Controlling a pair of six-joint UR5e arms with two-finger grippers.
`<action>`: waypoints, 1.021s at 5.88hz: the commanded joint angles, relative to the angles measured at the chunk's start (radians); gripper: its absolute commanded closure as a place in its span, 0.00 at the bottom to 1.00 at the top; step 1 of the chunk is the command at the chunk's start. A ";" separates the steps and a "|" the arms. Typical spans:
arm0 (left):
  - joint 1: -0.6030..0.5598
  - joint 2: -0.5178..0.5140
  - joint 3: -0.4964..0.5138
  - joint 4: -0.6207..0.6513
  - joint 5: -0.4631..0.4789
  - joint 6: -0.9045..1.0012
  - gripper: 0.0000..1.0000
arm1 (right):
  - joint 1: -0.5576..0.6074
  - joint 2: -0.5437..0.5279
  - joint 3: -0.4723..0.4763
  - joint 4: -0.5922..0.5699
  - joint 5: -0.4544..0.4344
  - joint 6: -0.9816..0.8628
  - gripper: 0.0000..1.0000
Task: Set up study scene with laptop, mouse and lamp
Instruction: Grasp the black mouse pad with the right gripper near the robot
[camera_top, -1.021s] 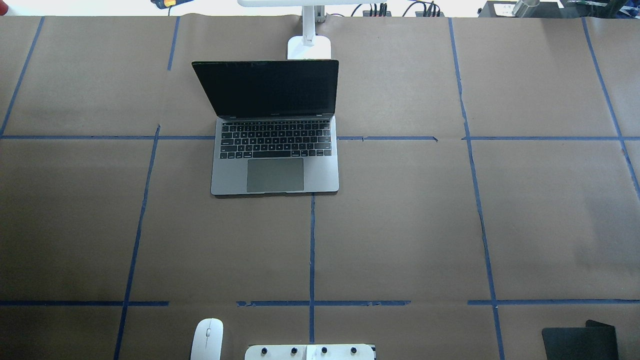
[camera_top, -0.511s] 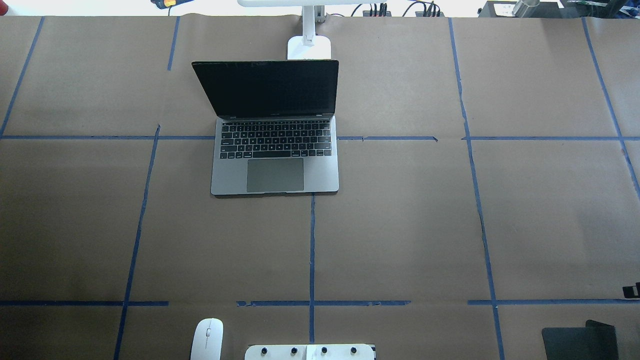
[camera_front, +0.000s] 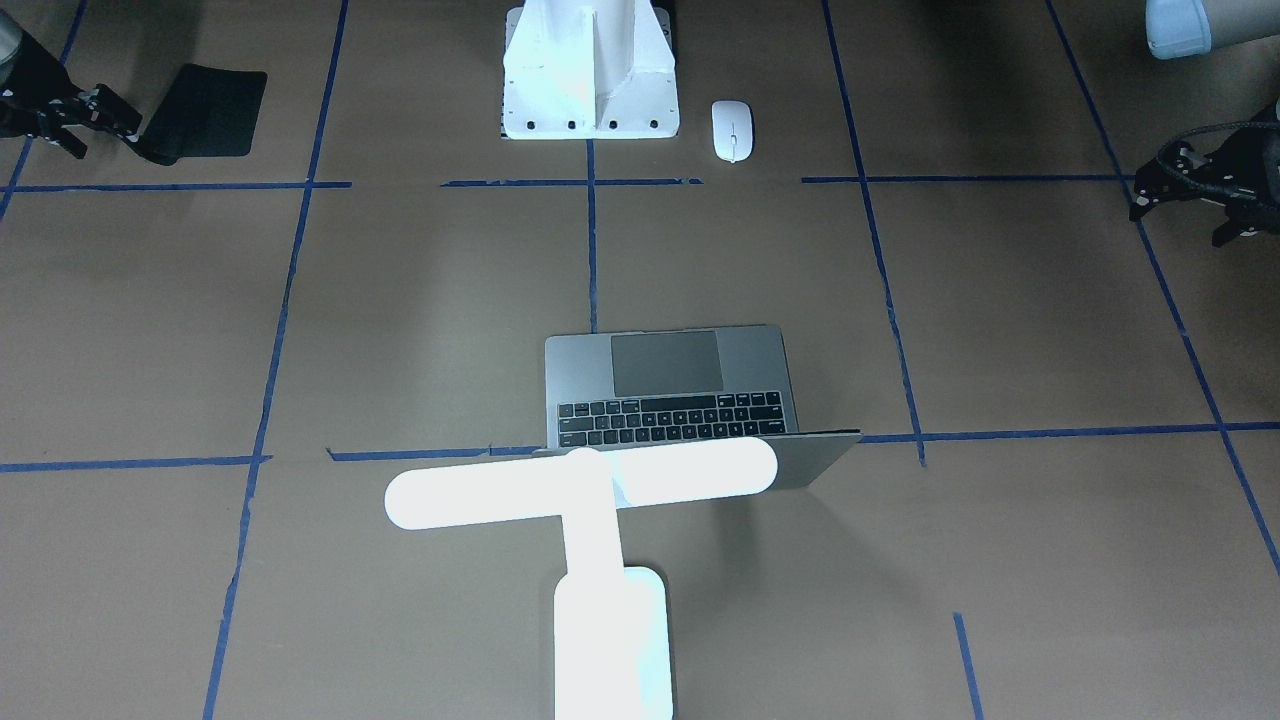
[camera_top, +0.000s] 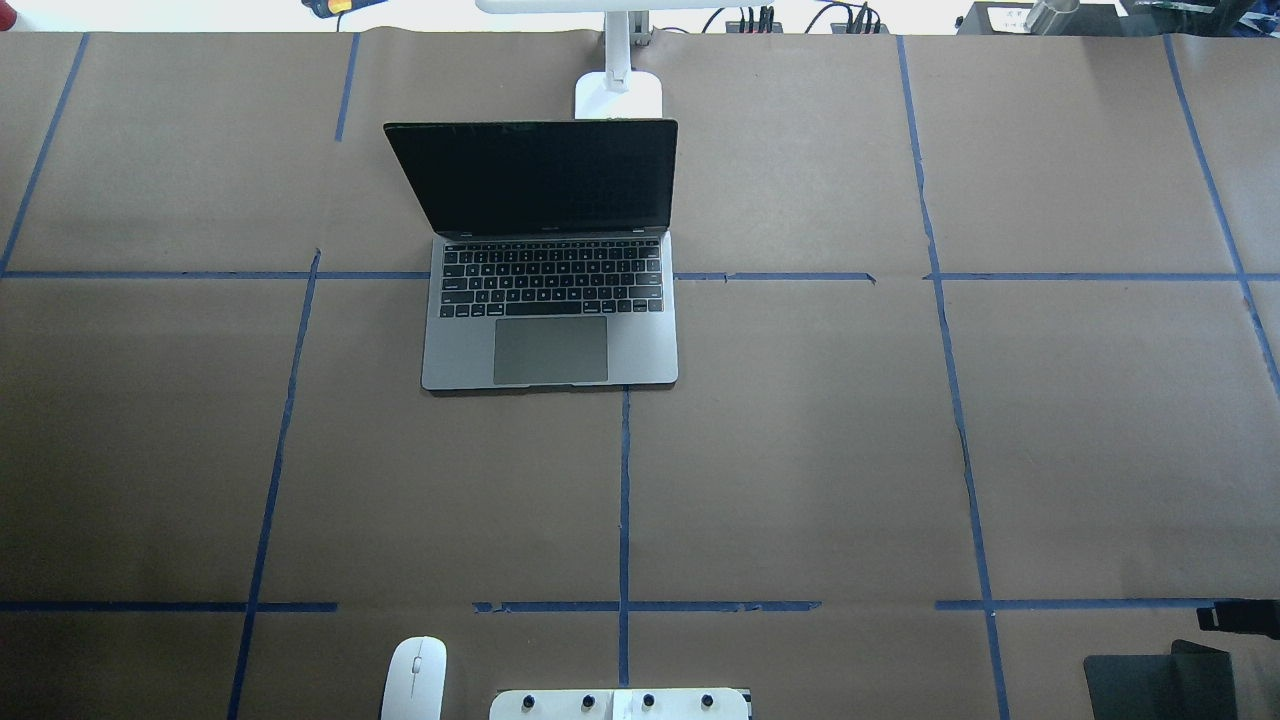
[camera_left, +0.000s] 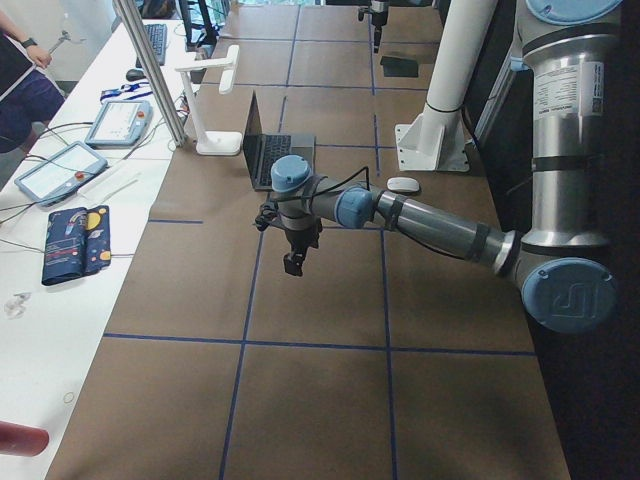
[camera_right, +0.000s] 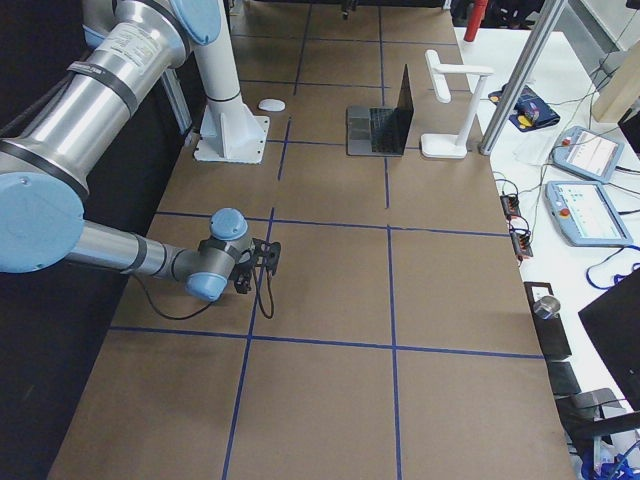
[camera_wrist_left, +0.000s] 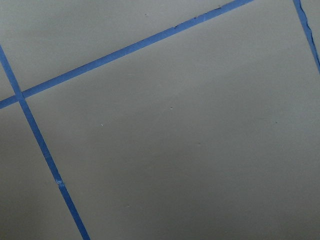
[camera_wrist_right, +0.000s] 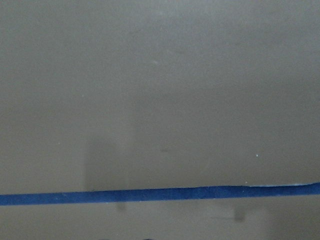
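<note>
The grey laptop (camera_top: 550, 340) stands open at the table's middle, its screen dark, and also shows in the front view (camera_front: 670, 380). The glowing white T-shaped lamp (camera_front: 580, 483) stands just behind its lid, with its base (camera_top: 618, 95) at the far edge. The white mouse (camera_top: 413, 678) lies near the robot's base, left of the pedestal; it also shows in the front view (camera_front: 732, 130). My right gripper (camera_front: 105, 135) hovers open and empty beside the black mat, just inside the overhead view's right edge (camera_top: 1238, 615). My left gripper (camera_front: 1180, 222) hangs open and empty far to the left of the mouse.
A flat black mat (camera_top: 1160, 685) lies at the near right corner, also seen in the front view (camera_front: 205, 110). The white bolted pedestal (camera_front: 590, 80) stands at the robot's side. Blue tape lines cross the brown paper. Tablets and cables lie on a side table (camera_right: 585, 190).
My right gripper has come into the overhead view at the right edge and moved toward the robot's side, closer to the black mat. Laptop, lamp and mouse have not moved.
</note>
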 joint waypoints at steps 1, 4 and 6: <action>0.000 0.008 -0.004 0.000 0.000 -0.001 0.00 | -0.171 -0.051 0.001 0.064 -0.109 0.083 0.00; 0.000 0.008 -0.010 0.000 0.000 0.001 0.00 | -0.347 -0.055 0.000 0.080 -0.258 0.229 0.10; 0.000 0.008 -0.010 0.000 0.000 0.002 0.00 | -0.367 -0.053 0.000 0.079 -0.274 0.238 0.31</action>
